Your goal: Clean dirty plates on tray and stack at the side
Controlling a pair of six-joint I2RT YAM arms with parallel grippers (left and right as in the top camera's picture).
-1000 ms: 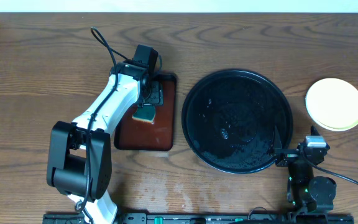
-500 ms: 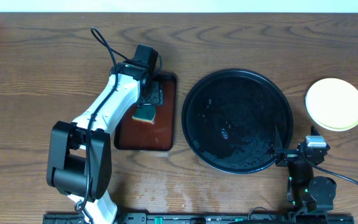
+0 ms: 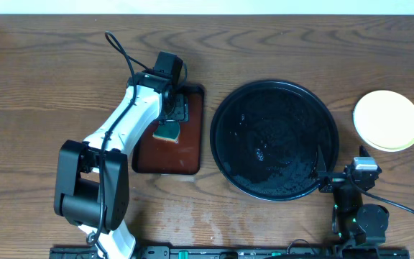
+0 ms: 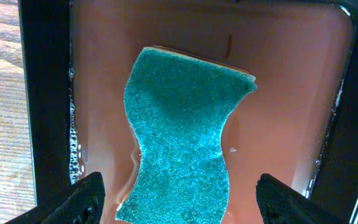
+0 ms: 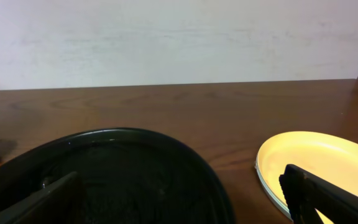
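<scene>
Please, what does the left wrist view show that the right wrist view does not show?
Only the left wrist view: the green sponge lying in the wet brown-red tray, with the left tool open astride it. Only the right wrist view: the black tray, no plate on its visible part, the yellow plate beside it, the wall, and the open right tool. Both show the wooden table.

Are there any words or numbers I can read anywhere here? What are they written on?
None can be read.
The green sponge, the brown-red tray, the black tray and the yellow plate carry no print.
The small dark mark on the brown-red tray looks like a scratch or stain, not a letter.
The dark strip along the bottom of the overhead view shows green specks, too small to read.
</scene>
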